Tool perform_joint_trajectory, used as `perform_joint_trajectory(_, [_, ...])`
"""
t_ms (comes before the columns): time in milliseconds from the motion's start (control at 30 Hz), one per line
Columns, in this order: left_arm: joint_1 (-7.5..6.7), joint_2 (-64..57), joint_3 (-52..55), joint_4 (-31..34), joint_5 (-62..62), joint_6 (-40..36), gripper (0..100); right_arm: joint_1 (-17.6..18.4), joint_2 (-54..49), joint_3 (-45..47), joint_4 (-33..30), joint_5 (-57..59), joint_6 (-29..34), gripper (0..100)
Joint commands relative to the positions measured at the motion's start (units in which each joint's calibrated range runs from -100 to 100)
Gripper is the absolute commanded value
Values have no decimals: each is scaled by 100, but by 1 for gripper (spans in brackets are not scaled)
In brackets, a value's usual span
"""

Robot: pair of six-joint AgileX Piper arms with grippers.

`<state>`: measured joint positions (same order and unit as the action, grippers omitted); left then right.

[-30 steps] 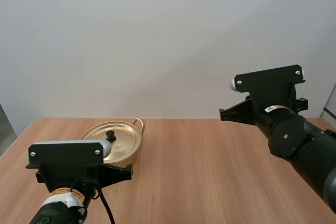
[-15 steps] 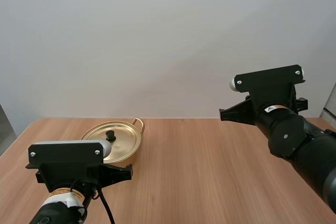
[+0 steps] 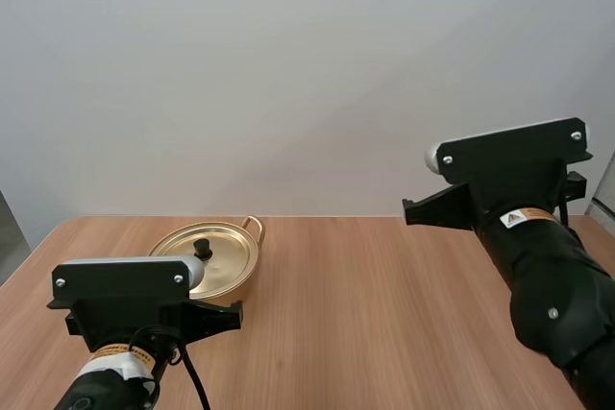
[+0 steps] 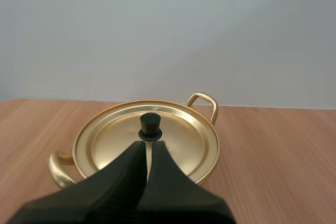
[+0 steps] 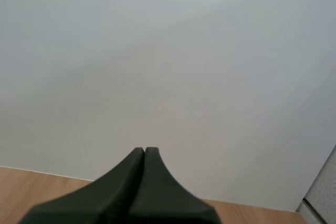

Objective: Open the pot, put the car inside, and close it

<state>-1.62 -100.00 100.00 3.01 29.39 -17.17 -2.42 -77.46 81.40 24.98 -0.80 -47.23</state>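
A gold pot (image 3: 213,261) with its lid (image 4: 147,140) on stands at the far left of the wooden table. The lid carries a black knob (image 4: 150,126), and gold handles stick out at the pot's sides. My left gripper (image 4: 148,148) is shut on nothing, its tips just short of the knob and slightly below it. My right gripper (image 5: 144,151) is shut too, held high at the right side and pointing at the wall beyond the table's far edge. My right arm (image 3: 538,266) rises above the table's right part.
The wooden table (image 3: 365,295) stretches bare between the pot and the right arm. A white wall stands close behind the table's far edge.
My right arm has risen and shifted a little to the right. The left arm and the pot have stayed put.
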Motion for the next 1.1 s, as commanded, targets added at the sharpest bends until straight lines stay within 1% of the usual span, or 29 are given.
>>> perform_joint_trajectory(0, [-5, 0, 0, -3, 0, 6, 10, 2, -1263, 188, -535, 4, -6, 0])
perform_joint_trajectory(67, [-5, 0, 0, -3, 0, 6, 9, 2, -1690, 290, -778, 26, -6, 0])
perform_joint_trajectory(200, [-5, 0, 0, -3, 0, 6, 9, 2, -2222, 304, -764, 9, -6, 0])
perform_joint_trajectory(367, [-5, 0, 0, -3, 0, 6, 9, 85, -2254, 443, -990, -8, 61, 0])
perform_joint_trajectory(400, [-5, 0, 0, -3, 0, 6, 9, 85, -2254, 548, -1001, -28, 334, 0])
perform_joint_trajectory(467, [-5, 0, 0, -3, 0, 6, 9, 91, -2254, 881, -1340, -282, 1428, 0])
perform_joint_trajectory(533, [-5, 0, 0, -3, 0, 6, 9, 116, -2254, 1322, -1880, -882, 2480, 0])
perform_joint_trajectory(633, [-5, 0, 0, -3, 0, 6, 9, 142, -2254, 1838, -2570, -1203, 3525, 0])
perform_joint_trajectory(667, [-5, 0, 0, -3, 0, 6, 9, 162, -2254, 1860, -2717, -1203, 3749, 0])
perform_joint_trajectory(700, [-5, 0, 0, -3, 0, 6, 9, 170, -2254, 1860, -2798, -1203, 3919, 0])
perform_joint_trajectory(733, [-5, 0, 0, -3, 0, 6, 9, 196, -2254, 1860, -2875, -781, 3998, 0])
perform_joint_trajectory(867, [-5, 0, 0, -3, 0, 6, 9, 264, -2254, 1860, -2919, -90, 4044, 0])
perform_joint_trajectory(1067, [-5, 0, 0, -3, 0, 6, 9, 265, -2254, 1860, -2919, 1843, 4044, 0])
